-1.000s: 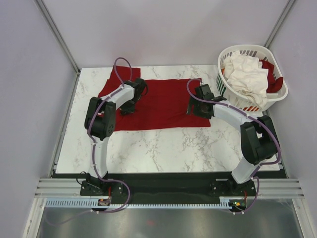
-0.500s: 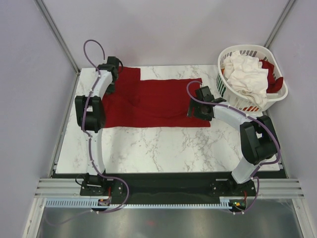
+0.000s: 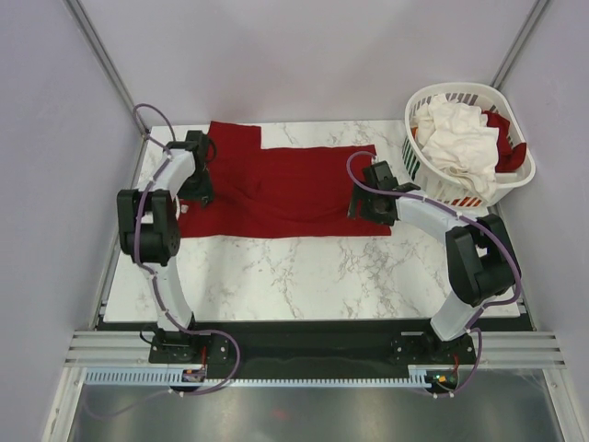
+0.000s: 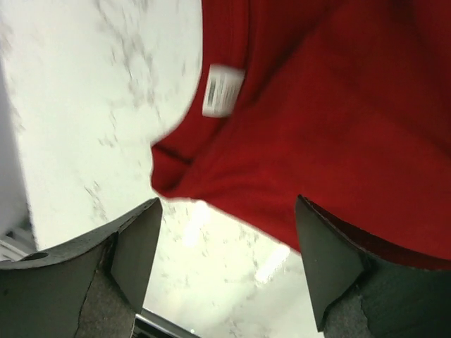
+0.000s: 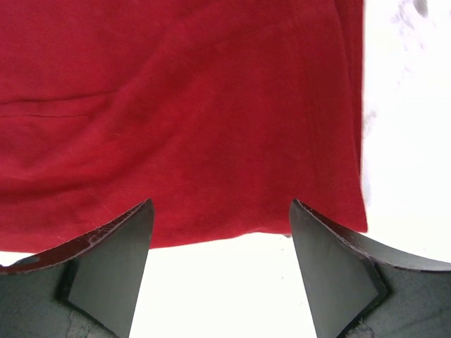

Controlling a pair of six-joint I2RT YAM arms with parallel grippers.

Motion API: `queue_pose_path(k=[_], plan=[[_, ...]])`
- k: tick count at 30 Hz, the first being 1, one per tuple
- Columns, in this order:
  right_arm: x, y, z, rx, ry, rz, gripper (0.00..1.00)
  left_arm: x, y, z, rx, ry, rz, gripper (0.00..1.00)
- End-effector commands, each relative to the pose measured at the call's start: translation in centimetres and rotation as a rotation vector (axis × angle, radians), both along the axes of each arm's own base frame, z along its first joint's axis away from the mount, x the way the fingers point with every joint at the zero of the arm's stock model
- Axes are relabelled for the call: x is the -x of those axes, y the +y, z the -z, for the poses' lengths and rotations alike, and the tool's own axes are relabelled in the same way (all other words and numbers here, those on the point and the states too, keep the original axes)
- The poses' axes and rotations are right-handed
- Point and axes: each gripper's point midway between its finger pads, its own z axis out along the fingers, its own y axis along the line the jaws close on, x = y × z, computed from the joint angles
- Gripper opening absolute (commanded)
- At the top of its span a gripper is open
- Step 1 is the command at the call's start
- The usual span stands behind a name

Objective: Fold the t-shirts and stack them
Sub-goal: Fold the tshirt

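The left arm is seen moved left at the left edge of the dark red t-shirt [image 3: 294, 189], which is now spread further left; the right arm is unchanged. The shirt is laid across the far half, long axis left to right. In the basket [image 3: 460, 90] at far right, a white t-shirt [image 3: 460, 138] and more red cloth [image 3: 508, 152] are heaped. The left gripper [image 4: 227, 204] is held open over the shirt's left end, the right gripper [image 5: 220, 204] open over its near right corner. A label [image 4: 222, 90] is shown at the neckline.
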Motion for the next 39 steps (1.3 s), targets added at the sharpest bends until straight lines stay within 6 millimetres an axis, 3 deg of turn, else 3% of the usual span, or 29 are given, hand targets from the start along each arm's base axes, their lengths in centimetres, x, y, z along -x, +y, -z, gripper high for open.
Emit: queue_pose_path(k=[1, 6, 9, 14, 17, 18, 19, 20, 21, 23, 24, 26, 27, 31, 35, 36, 39], plan=[[0.4, -1.2, -0.3, 0.024, -0.025, 0.048, 0.86, 3.2, -2.8, -0.2, 0.224, -0.113, -0.11, 0.83], [1.5, -3.6, 1.5, 0.052, 0.024, 0.099, 0.86, 6.2, -1.0, 1.6, 0.237, -0.119, -0.202, 0.83], [1.8, -4.7, 1.8, 0.076, 0.028, 0.13, 0.86, 6.1, -0.6, 2.5, 0.232, -0.146, -0.262, 0.86], [2.1, -6.0, 1.6, 0.115, 0.018, 0.157, 0.87, 5.8, 0.4, 4.0, 0.219, -0.135, -0.31, 0.84], [2.3, -5.8, 2.1, 0.107, 0.032, 0.146, 0.83, 5.3, 1.0, 4.7, 0.211, -0.131, -0.328, 0.68], [2.4, -5.7, 2.4, 0.104, 0.038, 0.139, 0.76, 5.2, 1.1, 5.2, 0.212, -0.123, -0.335, 0.57], [2.4, -5.5, 2.5, 0.096, 0.038, 0.131, 0.72, 5.0, 1.3, 5.2, 0.21, -0.125, -0.337, 0.55], [2.5, -5.4, 2.7, 0.087, 0.04, 0.128, 0.6, 4.8, 1.7, 5.2, 0.209, -0.131, -0.347, 0.53], [2.6, -5.3, 2.6, 0.081, 0.035, 0.122, 0.53, 4.7, 1.9, 5.3, 0.216, -0.132, -0.349, 0.44], [2.7, -5.1, 2.7, 0.072, 0.032, 0.111, 0.35, 4.3, 2.7, 4.9, 0.225, -0.152, -0.366, 0.34], [2.8, -5.2, 2.7, 0.071, 0.032, 0.114, 0.29, 4.1, 2.8, 4.8, 0.235, -0.159, -0.361, 0.2], [2.8, -5.0, 2.6, 0.063, 0.03, 0.107, 0.14, 3.7, 3.0, 4.3, 0.26, -0.178, -0.36, 0.02], [2.7, -4.9, 2.5, 0.058, 0.028, 0.109, 0.01, 3.6, 2.9, 4.0, 0.269, -0.186, -0.355, 0.02], [2.8, -5.3, 1.2, 0.066, 0.005, 0.126, 0.0, 5.3, 2.3, 1.7, 0.282, -0.246, -0.371, 0.02], [4.8, -6.4, 0.3, 0.077, 0.03, 0.155, 0.0, 8.1, 0.7, -0.9, 0.374, -0.329, -0.383, 0.02], [5.2, -6.5, -0.2, 0.065, 0.025, 0.165, 0.0, 8.5, -0.4, -2.8, 0.434, -0.392, -0.364, 0.02], [7.1, -6.7, -0.4, 0.052, 0.058, 0.167, 0.0, 11.0, -2.1, -3.0, 0.505, -0.413, -0.365, 0.02]])
